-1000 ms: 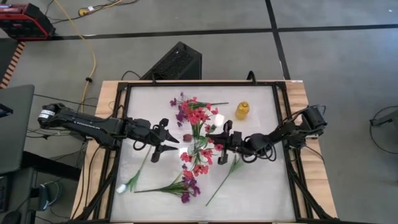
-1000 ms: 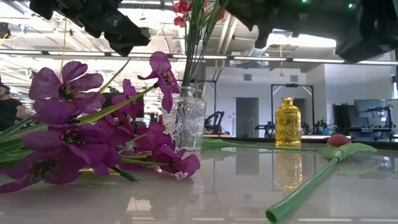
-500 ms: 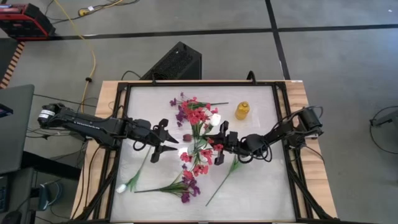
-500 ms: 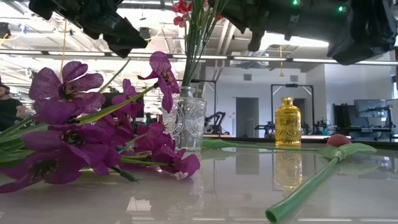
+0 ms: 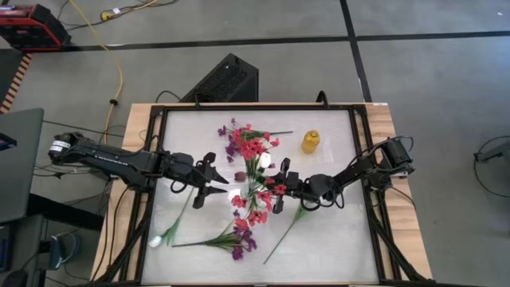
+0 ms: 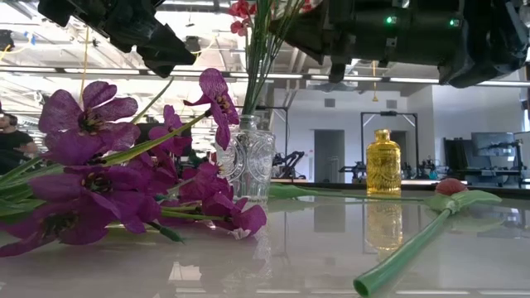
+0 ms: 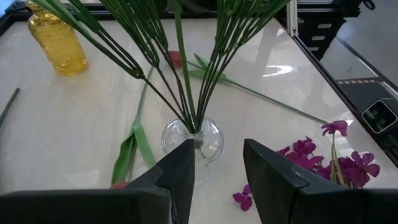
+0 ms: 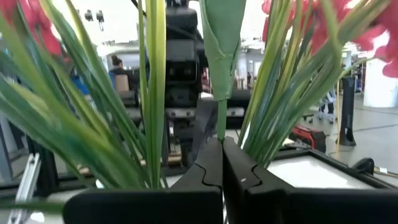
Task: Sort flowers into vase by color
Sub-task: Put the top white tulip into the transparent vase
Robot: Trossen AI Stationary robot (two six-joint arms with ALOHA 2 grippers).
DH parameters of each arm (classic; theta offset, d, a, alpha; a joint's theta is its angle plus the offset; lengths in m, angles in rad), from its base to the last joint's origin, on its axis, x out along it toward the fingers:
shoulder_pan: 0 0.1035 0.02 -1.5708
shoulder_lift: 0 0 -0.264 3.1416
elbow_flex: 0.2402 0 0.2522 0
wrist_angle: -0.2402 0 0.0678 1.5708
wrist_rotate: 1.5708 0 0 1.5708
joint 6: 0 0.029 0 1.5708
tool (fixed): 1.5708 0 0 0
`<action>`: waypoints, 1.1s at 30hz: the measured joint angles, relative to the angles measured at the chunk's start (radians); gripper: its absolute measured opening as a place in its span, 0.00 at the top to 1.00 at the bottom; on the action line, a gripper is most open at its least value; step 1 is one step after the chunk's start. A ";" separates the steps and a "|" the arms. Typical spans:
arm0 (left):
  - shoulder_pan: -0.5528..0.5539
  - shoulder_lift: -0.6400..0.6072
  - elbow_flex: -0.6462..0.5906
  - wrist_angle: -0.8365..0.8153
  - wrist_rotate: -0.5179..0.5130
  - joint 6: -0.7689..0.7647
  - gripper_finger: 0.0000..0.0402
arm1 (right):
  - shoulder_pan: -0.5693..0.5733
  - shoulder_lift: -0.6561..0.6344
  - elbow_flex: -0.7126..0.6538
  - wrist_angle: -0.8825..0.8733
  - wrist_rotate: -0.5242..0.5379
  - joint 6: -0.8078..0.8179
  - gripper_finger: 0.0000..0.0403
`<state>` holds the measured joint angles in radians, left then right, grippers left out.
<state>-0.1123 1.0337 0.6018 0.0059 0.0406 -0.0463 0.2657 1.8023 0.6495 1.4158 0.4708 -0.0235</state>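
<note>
While right hand (image 8: pixel 221 146) pinches thin green stalk (image 8: pixel 222 118), left hand (image 7: pixel 217 165) spread near round clear-glass vase (image 7: pixel 193 142).

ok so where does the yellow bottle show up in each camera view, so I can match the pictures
High view: yellow bottle stands toward the table's far edge, right of the red flowers.
Low view: yellow bottle stands right of centre, in the background.
Left wrist view: yellow bottle is at the picture's upper left corner.
Right wrist view: not in it.
Shared landmark: the clear glass vase holding the stems, also seen in the left wrist view.
</note>
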 joint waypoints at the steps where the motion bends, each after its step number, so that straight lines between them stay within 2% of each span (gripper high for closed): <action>1: 0.000 0.000 0.000 0.000 0.000 0.000 0.69 | 0.000 0.000 0.000 -0.005 0.000 0.000 0.95; 11: 0.000 0.000 0.000 0.000 0.000 -0.002 0.69 | 0.000 0.000 0.000 -0.097 0.001 0.000 0.93; 19: 0.000 0.000 0.000 0.001 0.000 -0.014 0.69 | 0.000 0.000 0.000 -0.108 0.001 -0.001 0.92; 29: 0.000 0.000 0.000 -0.025 0.001 -0.020 0.69 | 0.000 -0.001 0.000 -0.114 0.001 -0.003 0.83; 33: 0.000 0.000 0.000 -0.040 0.001 -0.023 0.69 | -0.004 -0.041 0.000 -0.210 0.001 0.029 0.76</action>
<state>-0.1123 1.0336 0.6018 -0.0339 0.0418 -0.0689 0.2617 1.7617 0.6498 1.2061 0.4716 0.0060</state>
